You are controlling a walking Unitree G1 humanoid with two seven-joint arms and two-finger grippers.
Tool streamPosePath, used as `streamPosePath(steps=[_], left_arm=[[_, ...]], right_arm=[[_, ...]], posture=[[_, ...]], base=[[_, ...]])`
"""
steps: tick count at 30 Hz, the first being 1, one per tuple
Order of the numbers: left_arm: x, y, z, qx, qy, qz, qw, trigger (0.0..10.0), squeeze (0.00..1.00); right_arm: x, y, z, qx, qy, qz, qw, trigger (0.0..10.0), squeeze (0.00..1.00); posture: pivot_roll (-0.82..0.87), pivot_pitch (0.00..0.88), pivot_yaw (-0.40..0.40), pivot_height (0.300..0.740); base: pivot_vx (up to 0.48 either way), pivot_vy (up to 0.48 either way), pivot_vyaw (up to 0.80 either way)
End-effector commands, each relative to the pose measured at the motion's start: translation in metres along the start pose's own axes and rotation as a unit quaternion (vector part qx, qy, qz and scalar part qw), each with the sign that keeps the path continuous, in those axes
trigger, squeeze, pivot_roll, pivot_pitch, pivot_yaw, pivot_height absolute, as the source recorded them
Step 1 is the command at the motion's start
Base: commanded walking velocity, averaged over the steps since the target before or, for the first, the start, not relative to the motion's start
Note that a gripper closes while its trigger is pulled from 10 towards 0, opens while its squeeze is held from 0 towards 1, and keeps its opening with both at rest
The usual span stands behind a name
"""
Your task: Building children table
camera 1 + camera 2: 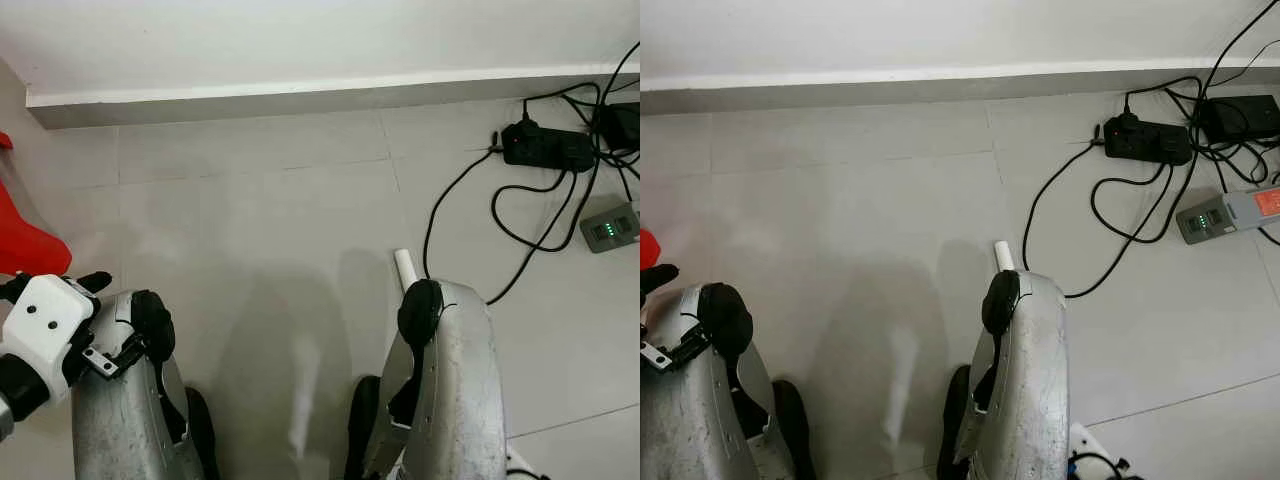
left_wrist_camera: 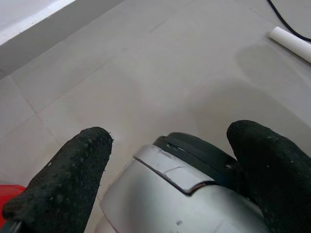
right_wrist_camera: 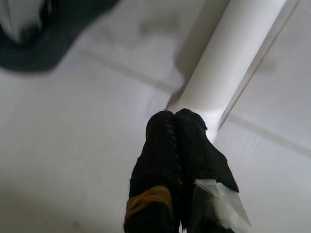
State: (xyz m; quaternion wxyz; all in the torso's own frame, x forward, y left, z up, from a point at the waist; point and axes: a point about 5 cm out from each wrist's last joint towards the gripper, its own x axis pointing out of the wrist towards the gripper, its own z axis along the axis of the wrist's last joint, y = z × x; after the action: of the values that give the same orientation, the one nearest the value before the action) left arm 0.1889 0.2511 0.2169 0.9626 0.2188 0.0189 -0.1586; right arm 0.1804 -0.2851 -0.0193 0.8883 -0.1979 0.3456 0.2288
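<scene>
A white table leg (image 1: pixel 405 267) lay on the tiled floor (image 1: pixel 260 220), its end poking past the robot's right knee (image 1: pixel 450 380) — black cables (image 1: pixel 480 235) just beside it. The right tool (image 3: pixel 176 145), fingers pressed together, touched the leg; the left tool (image 2: pixel 170 179) hung spread. Risk — the round leg could roll into the cables if nudged.

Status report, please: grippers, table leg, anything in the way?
Left gripper open. Right gripper shut, tips by white table leg. Cables and power strip on floor, right side.
</scene>
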Motion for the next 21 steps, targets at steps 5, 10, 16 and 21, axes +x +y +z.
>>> streamPosePath(steps=[5, 10, 16, 21], left_arm=[[0.007, -0.011, -0.032, -0.051, 0.059, -0.013, 0.997, 10.0, 0.0], [0.012, -0.011, -0.034, -0.053, 0.053, -0.008, 0.997, 10.0, 0.0], [0.018, -0.01, -0.035, -0.055, 0.045, -0.001, 0.997, 10.0, 0.0], [0.024, -0.01, -0.037, -0.056, 0.036, 0.005, 0.998, 10.0, 0.0]], right_arm=[[-0.008, -0.013, 0.019, 0.03, -0.052, -0.017, 0.998, 0.0, 0.0], [-0.01, -0.029, 0.058, 0.032, -0.117, -0.038, 0.992, 0.0, 0.0], [-0.002, -0.06, 0.096, 0.047, -0.174, -0.074, 0.981, 0.0, 0.0], [-0.014, -0.079, 0.125, 0.042, -0.229, -0.104, 0.967, 0.0, 0.0]], posture=[[0.02, 0.519, -0.167, 0.3], [0.01, 0.495, -0.166, 0.3], [0.0, 0.465, -0.165, 0.3], [0.0, 0.438, -0.162, 0.3]], base=[[0.0, 0.0, 0.0], [0.0, 0.0, 0.0], [0.0, 0.0, 0.0], [0.0, 0.0, 0.0]])
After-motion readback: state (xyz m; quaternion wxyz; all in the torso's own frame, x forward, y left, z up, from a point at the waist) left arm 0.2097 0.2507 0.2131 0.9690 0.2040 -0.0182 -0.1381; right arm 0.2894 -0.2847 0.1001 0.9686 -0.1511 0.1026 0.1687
